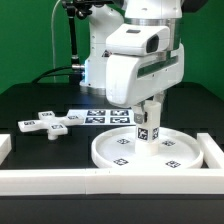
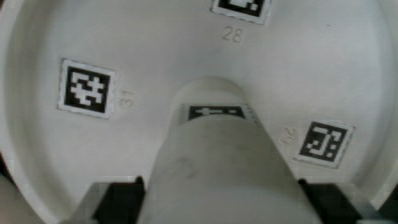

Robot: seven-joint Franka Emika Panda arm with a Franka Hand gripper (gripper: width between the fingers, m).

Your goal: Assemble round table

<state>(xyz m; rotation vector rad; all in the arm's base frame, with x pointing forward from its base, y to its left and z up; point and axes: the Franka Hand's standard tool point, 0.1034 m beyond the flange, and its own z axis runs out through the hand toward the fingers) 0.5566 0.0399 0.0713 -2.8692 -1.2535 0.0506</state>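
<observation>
The large rimmed round disc [image 1: 145,150] lies flat on the black table, tags on its face. The short cylindrical post [image 1: 148,128] stands upright on the disc's middle. My gripper [image 1: 149,108] comes straight down from above and is shut on the post's upper part. In the wrist view the post [image 2: 217,150] runs between my two black fingertips [image 2: 119,200] down to the disc [image 2: 107,45]. The cross-shaped piece [image 1: 52,121] lies flat on the table at the exterior view's left, apart from the disc.
The marker board [image 1: 105,116] lies behind the disc. The white border wall [image 1: 60,179] runs along the front and rises at the exterior view's right [image 1: 212,152]. A green wall stands behind the arm's base.
</observation>
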